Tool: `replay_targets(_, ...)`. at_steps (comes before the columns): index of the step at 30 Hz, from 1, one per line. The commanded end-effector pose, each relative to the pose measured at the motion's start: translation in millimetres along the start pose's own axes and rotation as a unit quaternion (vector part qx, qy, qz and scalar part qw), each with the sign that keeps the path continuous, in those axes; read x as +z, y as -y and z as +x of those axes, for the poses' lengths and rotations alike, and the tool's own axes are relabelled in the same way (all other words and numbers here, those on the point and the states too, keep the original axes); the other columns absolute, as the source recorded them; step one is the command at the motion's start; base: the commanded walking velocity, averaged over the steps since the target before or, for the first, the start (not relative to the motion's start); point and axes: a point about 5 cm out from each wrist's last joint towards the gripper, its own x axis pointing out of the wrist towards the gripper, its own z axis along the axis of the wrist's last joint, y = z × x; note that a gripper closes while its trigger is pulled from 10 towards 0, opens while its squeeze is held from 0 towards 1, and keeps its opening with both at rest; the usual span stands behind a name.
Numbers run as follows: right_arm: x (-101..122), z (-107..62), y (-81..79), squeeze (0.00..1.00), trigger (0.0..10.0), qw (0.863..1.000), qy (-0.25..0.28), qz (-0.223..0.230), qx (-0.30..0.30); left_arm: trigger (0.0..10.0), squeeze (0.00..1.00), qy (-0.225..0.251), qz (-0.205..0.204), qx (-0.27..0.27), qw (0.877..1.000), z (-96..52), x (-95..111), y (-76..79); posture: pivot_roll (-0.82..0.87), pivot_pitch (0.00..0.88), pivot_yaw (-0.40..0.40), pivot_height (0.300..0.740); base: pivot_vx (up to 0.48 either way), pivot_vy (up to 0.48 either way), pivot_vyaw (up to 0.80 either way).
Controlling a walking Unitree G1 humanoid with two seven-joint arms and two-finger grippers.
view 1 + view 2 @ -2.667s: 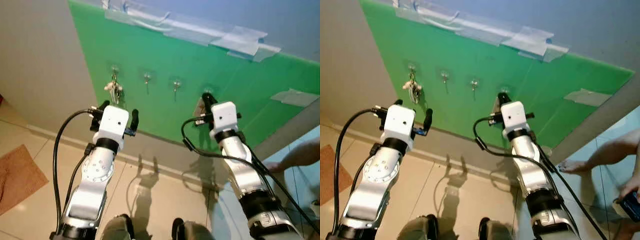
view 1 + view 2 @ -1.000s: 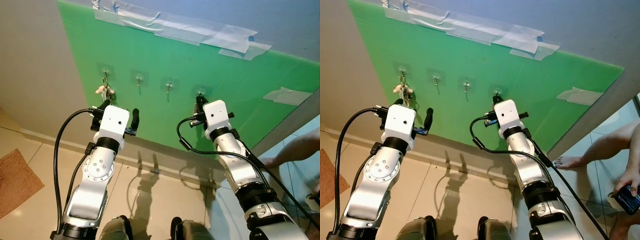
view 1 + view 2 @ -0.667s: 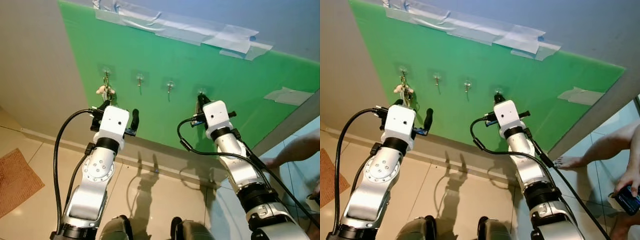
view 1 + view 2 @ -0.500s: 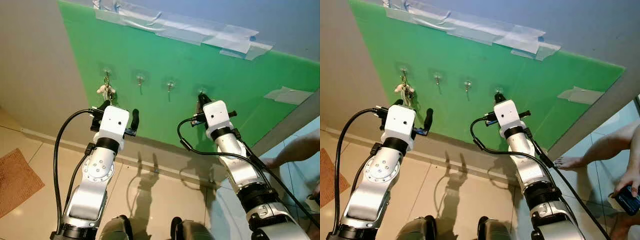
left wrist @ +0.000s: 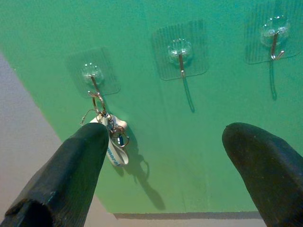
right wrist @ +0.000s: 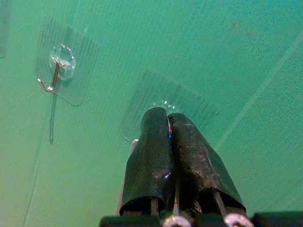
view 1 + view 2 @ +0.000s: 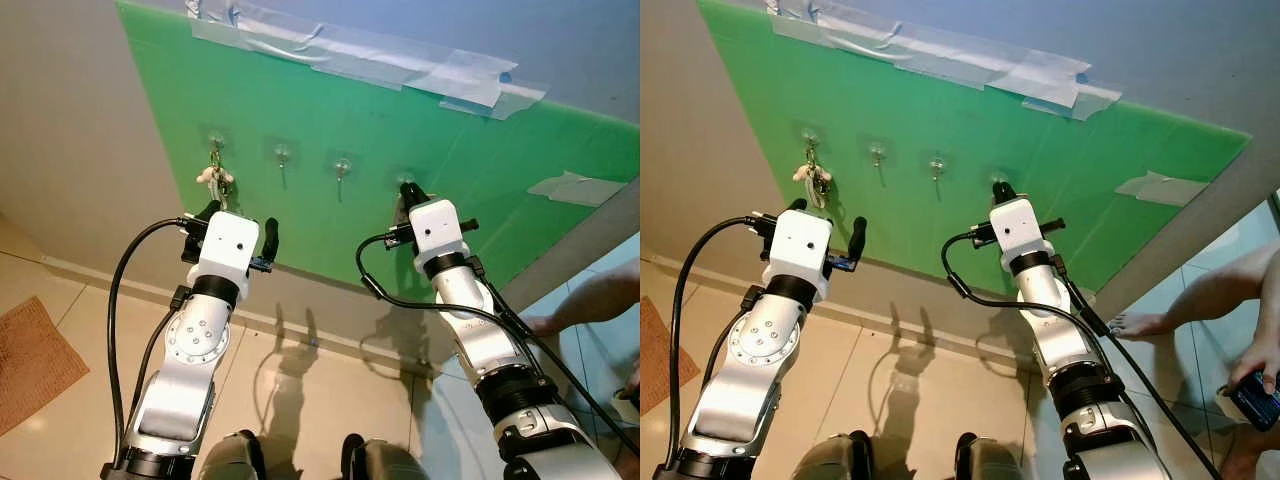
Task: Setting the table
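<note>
A green board (image 7: 400,130) is seen taped to the wall, with four clear adhesive hooks in a row across it. The right tool (image 6: 168,118) is pressed up against the hook (image 6: 163,101) furthest from the keys, its two fingers drawn tightly together; something thin and pale is seen beside them, but what cannot be told. The left tool (image 5: 165,156) is held wide apart, below the hook row, short of the board. A bunch of keys (image 5: 111,137) is hung on the end hook (image 5: 92,78) of the row.

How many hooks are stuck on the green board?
4, in one row: the first hook holds keys, the second and third are bare, and the right gripper is at the fourth.
</note>
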Motion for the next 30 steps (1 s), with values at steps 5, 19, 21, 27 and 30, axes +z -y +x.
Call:
replay_targets(5, 5, 3.0, 3.3, 0.00, 10.0, 1.000, 0.013, -0.003, -0.005, 10.0, 0.00, 0.003, 0.004, -0.005, 1.000, -1.9, 1, 3.9, 0.02, 0.155, -0.075, 0.740, 0.000, 0.000, 0.00)
replay_targets(19, 5, 6.4, -9.3, 0.00, 10.0, 1.000, 0.011, 0.012, 0.020, 10.0, 0.00, 0.004, 0.004, -0.004, 1.000, -2.3, 1, 3.3, 0.03, 0.157, -0.075, 0.740, 0.000, 0.000, 0.00)
replay_targets(21, 4, 7.0, -11.3, 0.00, 10.0, 1.000, 0.010, 0.013, 0.025, 10.0, 0.00, 0.004, 0.004, -0.003, 1.000, -2.4, 1, 3.1, 0.03, 0.163, -0.074, 0.740, 0.000, 0.000, 0.00)
replay_targets(27, 1, 8.1, -11.8, 0.00, 10.0, 1.000, 0.003, 0.009, 0.029, 10.0, 0.00, 0.005, 0.005, -0.002, 1.000, -2.9, 1, 2.2, 0.03, 0.163, -0.074, 0.740, 0.000, 0.000, 0.00)
replay_targets(30, -6, 7.9, -9.1, 0.00, 10.0, 1.000, -0.016, 0.007, 0.022, 10.0, 0.00, 0.005, 0.006, -0.002, 1.000, -3.7, 2, 0.5, 0.04, 0.169, -0.065, 0.740, 0.000, 0.000, 0.00)
